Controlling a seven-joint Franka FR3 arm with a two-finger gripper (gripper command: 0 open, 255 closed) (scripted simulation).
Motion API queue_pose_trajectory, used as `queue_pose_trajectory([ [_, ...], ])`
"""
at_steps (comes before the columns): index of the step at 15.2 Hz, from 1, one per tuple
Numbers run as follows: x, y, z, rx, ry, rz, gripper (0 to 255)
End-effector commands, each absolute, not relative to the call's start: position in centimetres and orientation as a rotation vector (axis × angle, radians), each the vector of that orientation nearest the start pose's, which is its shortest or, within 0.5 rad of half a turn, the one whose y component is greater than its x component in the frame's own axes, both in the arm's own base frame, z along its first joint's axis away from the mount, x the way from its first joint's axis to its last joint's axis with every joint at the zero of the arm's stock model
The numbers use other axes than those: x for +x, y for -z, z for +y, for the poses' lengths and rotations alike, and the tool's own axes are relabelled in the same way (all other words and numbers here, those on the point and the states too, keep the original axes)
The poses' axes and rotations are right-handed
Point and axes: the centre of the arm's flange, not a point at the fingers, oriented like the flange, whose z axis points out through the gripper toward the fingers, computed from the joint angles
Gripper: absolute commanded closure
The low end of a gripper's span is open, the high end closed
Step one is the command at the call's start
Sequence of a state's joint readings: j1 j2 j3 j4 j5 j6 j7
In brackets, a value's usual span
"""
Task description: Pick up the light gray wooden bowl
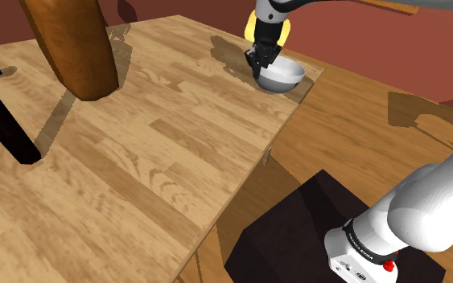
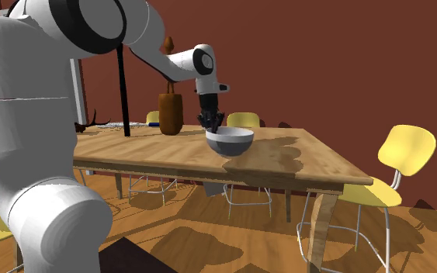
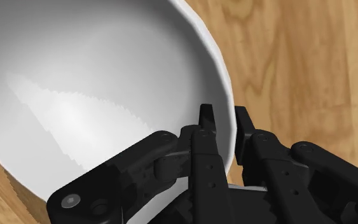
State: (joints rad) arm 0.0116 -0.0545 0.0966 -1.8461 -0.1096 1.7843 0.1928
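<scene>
The bowl (image 1: 281, 76) is pale grey and smooth (no wood grain shows on it). It sits at the far corner of the tabletop (image 1: 176, 137), on the shoulder view's right and close to both edges that meet there. Its mouth faces upward. A round bowl has no long axis to line up with, so what matters is the rim.

The gripper (image 3: 225, 118) comes down from above onto the part of the rim that faces the middle of the tabletop, away from the corner. In the wrist view one finger (image 3: 206, 127) is inside the bowl and the other (image 3: 244, 130) is outside it. The thin wall is pinched between them, so the fingers are clamped on the bowl's rim.

Because the hold is at one side, the bowl's weight hangs off towards the corner. A straight vertical lift looks like the safest next move, and the bowl may tip in the pinch. I cannot tell whether its base is touching the wood or just clear of it.

Further along the tabletop, well apart from the bowl, stands a tall brown vase (image 1: 76, 44).
</scene>
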Motion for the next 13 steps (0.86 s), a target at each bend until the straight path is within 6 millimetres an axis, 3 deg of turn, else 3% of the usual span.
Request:
queue_pose_trajectory([
  [1,54.3,-55.2,5.0,-3.252,0.015,0.099,255],
  [11,54.3,-60.5,5.0,-3.252,0.015,0.099,255],
  [13,54.3,-60.6,5.0,-3.252,0.015,0.099,255],
])
